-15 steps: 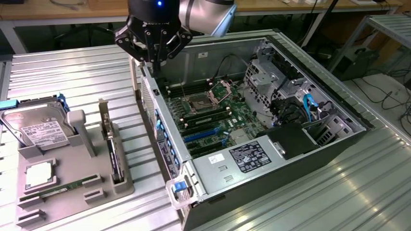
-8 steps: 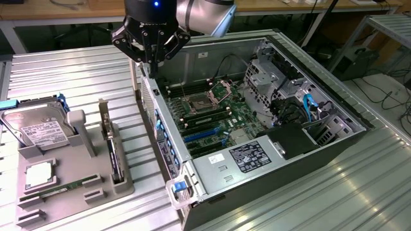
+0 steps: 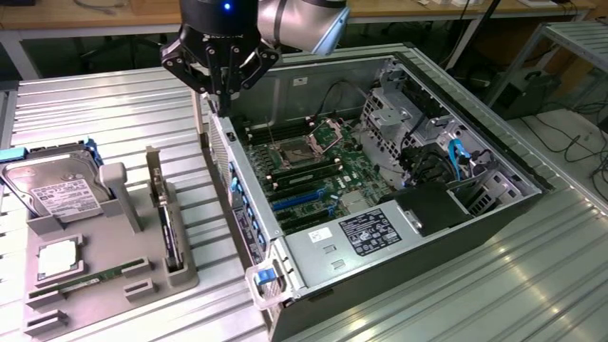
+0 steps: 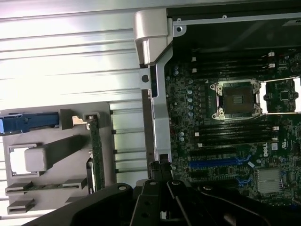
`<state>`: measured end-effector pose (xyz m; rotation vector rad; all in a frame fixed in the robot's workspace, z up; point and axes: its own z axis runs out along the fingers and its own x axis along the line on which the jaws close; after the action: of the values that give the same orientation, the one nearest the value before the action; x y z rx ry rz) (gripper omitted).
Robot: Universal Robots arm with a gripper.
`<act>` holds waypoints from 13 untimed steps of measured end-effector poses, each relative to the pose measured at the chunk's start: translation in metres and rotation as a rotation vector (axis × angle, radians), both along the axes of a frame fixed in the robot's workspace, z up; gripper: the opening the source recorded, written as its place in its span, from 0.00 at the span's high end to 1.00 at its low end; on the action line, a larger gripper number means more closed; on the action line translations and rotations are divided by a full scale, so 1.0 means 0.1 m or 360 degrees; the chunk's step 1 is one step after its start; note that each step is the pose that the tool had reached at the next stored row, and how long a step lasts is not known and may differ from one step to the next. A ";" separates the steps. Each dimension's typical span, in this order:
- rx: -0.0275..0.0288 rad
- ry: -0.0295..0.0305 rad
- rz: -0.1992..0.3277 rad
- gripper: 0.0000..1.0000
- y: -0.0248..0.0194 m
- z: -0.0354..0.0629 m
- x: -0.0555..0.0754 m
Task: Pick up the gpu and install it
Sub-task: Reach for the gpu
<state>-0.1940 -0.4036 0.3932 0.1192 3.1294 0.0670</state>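
On the near part of the ribbed metal surface [image 3: 114, 114] lies a grey tray [image 3: 114, 288]. In it are a narrow RAM stick [image 3: 90, 279] and, further back, a hard drive [image 3: 59, 196]. The gpu [image 3: 171, 235] stands on its long edge in a slot at the side of the tray nearest the open computer case [image 3: 428, 285], with its silvery bracket toward the far end.

I judge the card to be light and stiff, but fragile. The board carries small parts and a contact edge that should not be squeezed or bent. The free upper edge, near the middle of its length, seems the safest place to pinch, because the thin card could tip or twist if taken at one end. The metal bracket may be slippery.

Further away, the end effector [image 3: 221, 107] hangs over the far end of the case wall that faces the tray, well apart from the gpu. Its fingers are pressed together and nothing is between them.

The exterior view gives the height: how far the card stands out of the tray and how the end effector hangs above the wall. The wrist view looks straight down. There the gpu [image 4: 97, 150] is a thin green line in its slot, the blue slots [image 4: 211, 163] of the motherboard are plain, and the end effector [image 4: 160, 174] is dark in the foreground.
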 end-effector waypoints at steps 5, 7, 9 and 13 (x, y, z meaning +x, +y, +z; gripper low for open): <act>-0.00001 0.00008 0.0000 0.89 -0.007 0.000 -0.03; 0.00001 0.00009 0.0000 0.89 -0.010 -0.001 -0.04; -0.00001 0.00014 0.0000 0.89 -0.013 0.000 -0.04; 0.00000 0.00016 0.0000 0.89 -0.019 -0.001 -0.06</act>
<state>-0.2003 -0.4055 0.3932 0.1193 3.1304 0.0670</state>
